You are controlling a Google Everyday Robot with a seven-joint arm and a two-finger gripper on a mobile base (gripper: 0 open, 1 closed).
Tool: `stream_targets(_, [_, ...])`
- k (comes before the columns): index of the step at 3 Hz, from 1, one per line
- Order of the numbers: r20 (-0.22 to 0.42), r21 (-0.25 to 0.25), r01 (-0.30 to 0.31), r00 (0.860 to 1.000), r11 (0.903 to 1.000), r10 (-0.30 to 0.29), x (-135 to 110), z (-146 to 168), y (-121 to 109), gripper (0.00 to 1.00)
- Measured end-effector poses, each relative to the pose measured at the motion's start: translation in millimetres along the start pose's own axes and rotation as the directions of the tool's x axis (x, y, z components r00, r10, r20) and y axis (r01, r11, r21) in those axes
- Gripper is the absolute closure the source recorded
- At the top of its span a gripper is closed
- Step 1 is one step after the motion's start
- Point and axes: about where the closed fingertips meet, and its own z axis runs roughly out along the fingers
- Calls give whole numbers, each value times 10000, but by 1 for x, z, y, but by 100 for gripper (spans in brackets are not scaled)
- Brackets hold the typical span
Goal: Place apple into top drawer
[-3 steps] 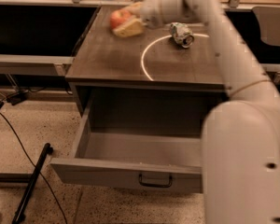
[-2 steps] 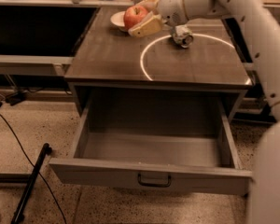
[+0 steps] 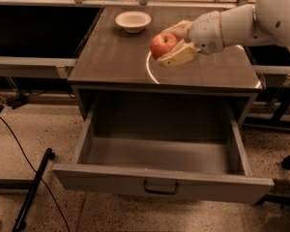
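A white bowl (image 3: 133, 21) is seen at the back left of the counter (image 3: 111, 57). To its right, the apple (image 3: 162, 43) is held above the counter's middle, clamped in the hand (image 3: 170, 46), which is closed on it from the right. The top drawer (image 3: 159, 153) is pulled open, below and forward of the apple; a forward-and-down move is judged necessary.

top drawer (image 3: 111, 180): grey, pulled open
apple (image 3: 163, 45): red w/ yellowish patch, clamped in my gripper (image 3: 167, 46), above & behind top drawer
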Motion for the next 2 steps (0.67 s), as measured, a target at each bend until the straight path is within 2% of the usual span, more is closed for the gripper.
stream_targets(1, [-1, 0, -2, 10000, 10000, 2, 0, 0, 0, 100])
stream_targets(2, [-247, 106, -602, 9979, 9981, 604, 22, 8, 9, 100])
